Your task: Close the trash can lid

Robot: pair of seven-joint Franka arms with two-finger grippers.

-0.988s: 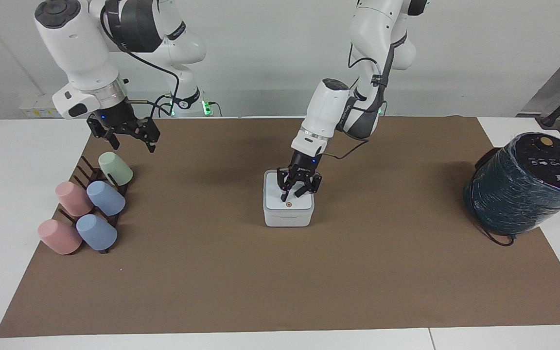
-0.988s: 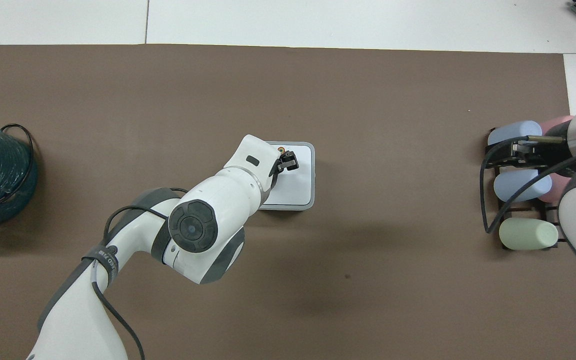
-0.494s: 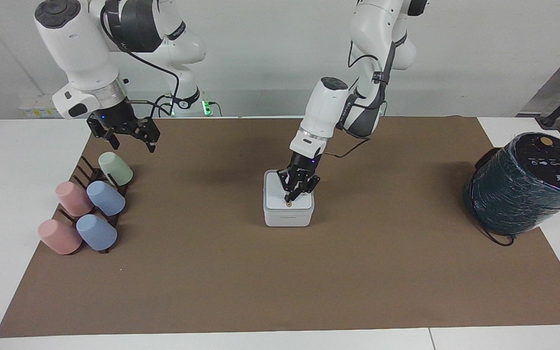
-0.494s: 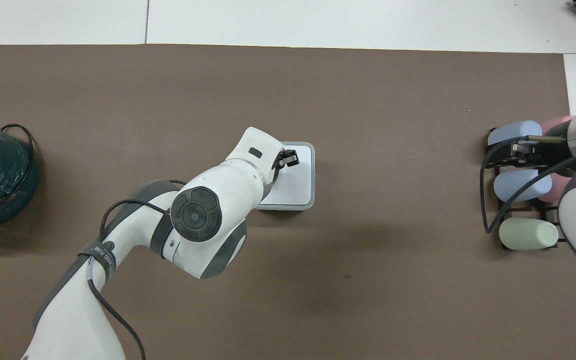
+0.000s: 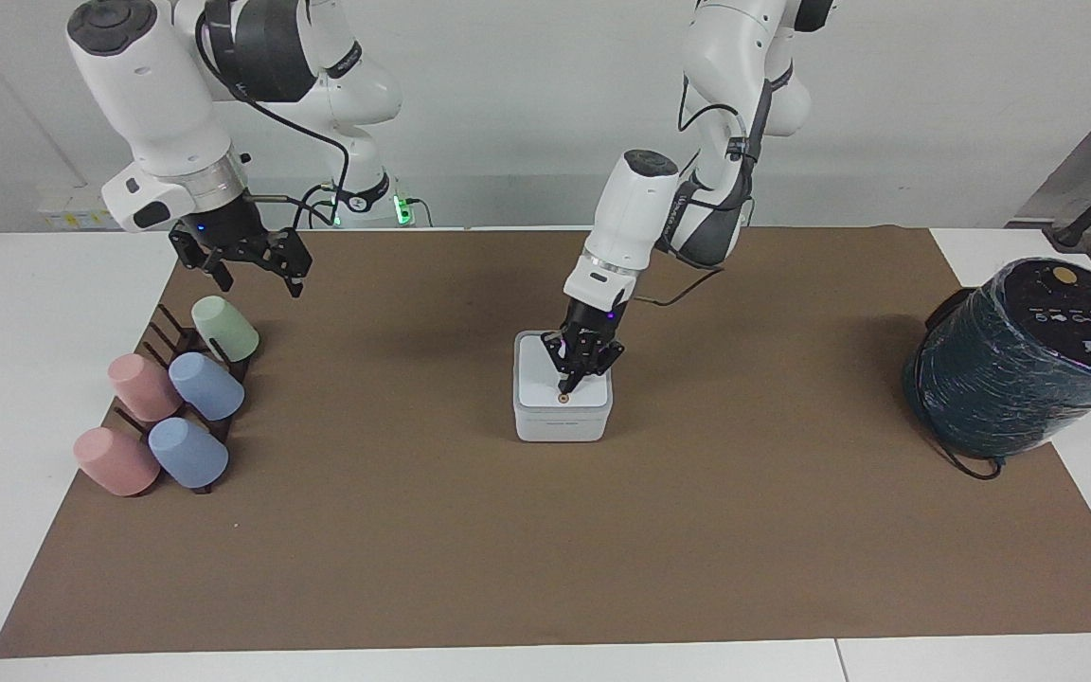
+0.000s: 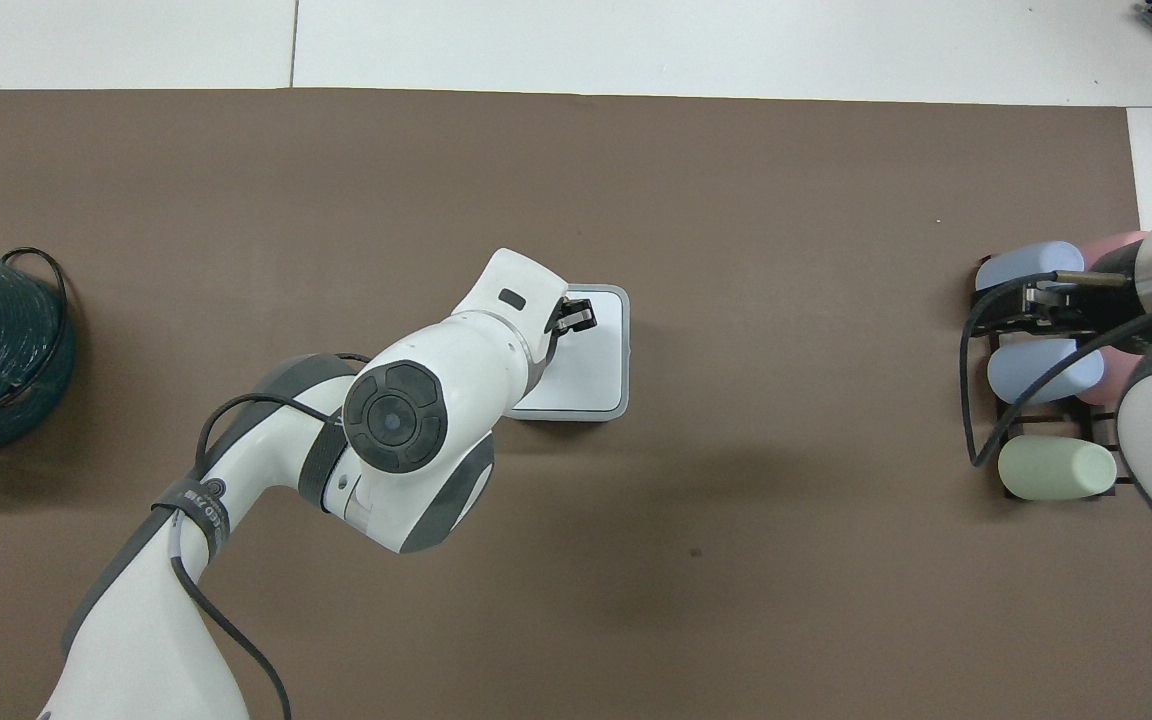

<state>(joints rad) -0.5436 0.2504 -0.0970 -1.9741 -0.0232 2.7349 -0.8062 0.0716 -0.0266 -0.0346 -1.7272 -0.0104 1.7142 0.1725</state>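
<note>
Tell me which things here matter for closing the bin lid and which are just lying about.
Job:
bin
lid, lying flat on the bin
left tool, tips at the lid's dot

Lying about:
cups on rack
green roll
right tool, waiting over the rack

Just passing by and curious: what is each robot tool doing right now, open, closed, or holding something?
Left tool: closed, tips on the lid of the trash can, holding nothing.
Right tool: open, empty, waiting over the cup rack.

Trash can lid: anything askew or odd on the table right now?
Nothing stands out. The lid lies flat and square on the trash can. The left gripper is down at the lid near its orange dot. The right gripper waits over the cup rack, whose cups lie tilted in it.
</note>
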